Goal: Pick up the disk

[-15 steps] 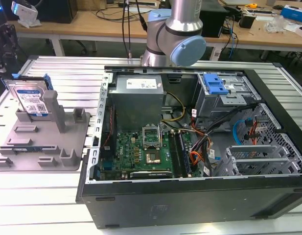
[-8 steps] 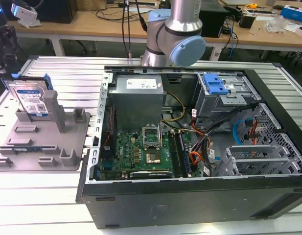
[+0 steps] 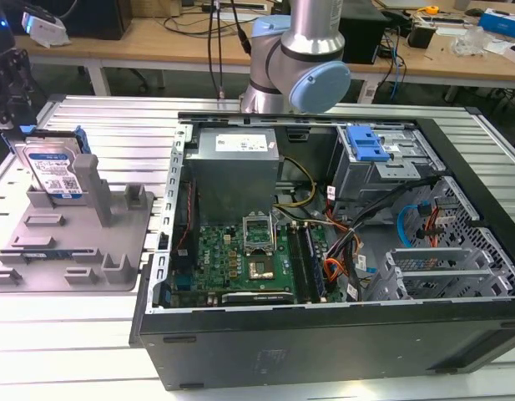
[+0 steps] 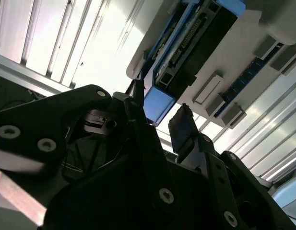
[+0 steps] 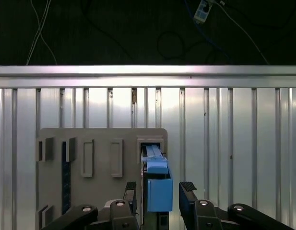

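Though partly screened by a blunt grey post, made out the disk plainly: flat, rectangular, silver-cased, faced with a white-and-blue label, edged in blue plastic. Stood on edge in a slot of the grey fixture tray, at the exterior view's left, well apart from the open computer case. Tray moulded in matt plastic, with upright posts and shallow rectangular pockets; lay flat on a ribbed aluminium table. Inside the black steel case, noted a boxy grey power supply, a green circuit board and a metal drive cage with a blue handle.

Traced the arm by its smooth silver tube and pale blue joint cap, upright behind the case.

In the first wrist view, met the gripper aimed straight down over the tray's end slot, black bolted linkages splayed to either side. Jaws parted wide: one dark ridged finger on each side of the blue rail end, a strip of daylight between plastic and each pad, nothing clamped. Saw the same from the second wrist view, with the fingers flanking that glossy blue block and the disk's dark connector edge running away beyond. Could not tell whether the tips sat level with the rail or above it.
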Available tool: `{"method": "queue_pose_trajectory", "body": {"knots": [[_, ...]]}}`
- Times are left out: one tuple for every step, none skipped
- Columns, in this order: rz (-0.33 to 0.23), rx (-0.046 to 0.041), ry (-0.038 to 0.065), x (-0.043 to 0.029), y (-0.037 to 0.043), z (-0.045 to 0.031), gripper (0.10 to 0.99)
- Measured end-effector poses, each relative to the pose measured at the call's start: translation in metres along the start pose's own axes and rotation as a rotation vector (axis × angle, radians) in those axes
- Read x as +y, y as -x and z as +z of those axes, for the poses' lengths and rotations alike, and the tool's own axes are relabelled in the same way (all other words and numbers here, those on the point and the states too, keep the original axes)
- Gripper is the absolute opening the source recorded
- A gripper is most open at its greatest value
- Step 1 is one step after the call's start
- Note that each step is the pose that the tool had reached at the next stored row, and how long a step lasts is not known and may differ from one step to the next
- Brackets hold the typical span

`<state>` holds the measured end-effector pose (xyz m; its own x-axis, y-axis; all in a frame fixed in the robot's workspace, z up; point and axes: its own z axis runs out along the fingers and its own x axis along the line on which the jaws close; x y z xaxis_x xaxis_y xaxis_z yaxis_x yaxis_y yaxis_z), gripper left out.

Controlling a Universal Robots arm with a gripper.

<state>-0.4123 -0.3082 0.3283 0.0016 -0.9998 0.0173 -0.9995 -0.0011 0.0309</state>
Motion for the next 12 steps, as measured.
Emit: {"method": "queue_pose_trajectory", "body": {"knots": [[0.000, 0.0000, 0.000, 0.0000, 0.0000, 0.0005, 0.482], [0.000, 0.0000, 0.000, 0.0000, -0.0001, 0.0016, 0.482], [0.000, 0.0000, 0.000, 0.0000, -0.0001, 0.0020, 0.482], [0.000, 0.0000, 0.000, 0.0000, -0.0002, 0.0031, 0.482], [0.000, 0.0001, 0.000, -0.0001, -0.0002, 0.0047, 0.482], [0.000, 0.0001, 0.000, -0.0002, -0.0002, 0.0053, 0.482], [0.000, 0.0002, 0.000, -0.0002, -0.0002, 0.0056, 0.482], [0.000, 0.0001, 0.000, -0.0003, -0.0003, 0.0062, 0.482], [0.000, 0.0002, 0.000, -0.0004, -0.0004, 0.0066, 0.482], [0.000, 0.0001, 0.000, -0.0005, -0.0004, 0.0068, 0.482], [0.000, 0.0001, 0.000, -0.0011, -0.0005, 0.0076, 0.482], [0.000, 0.0000, 0.000, -0.0014, -0.0005, 0.0079, 0.482]]}}
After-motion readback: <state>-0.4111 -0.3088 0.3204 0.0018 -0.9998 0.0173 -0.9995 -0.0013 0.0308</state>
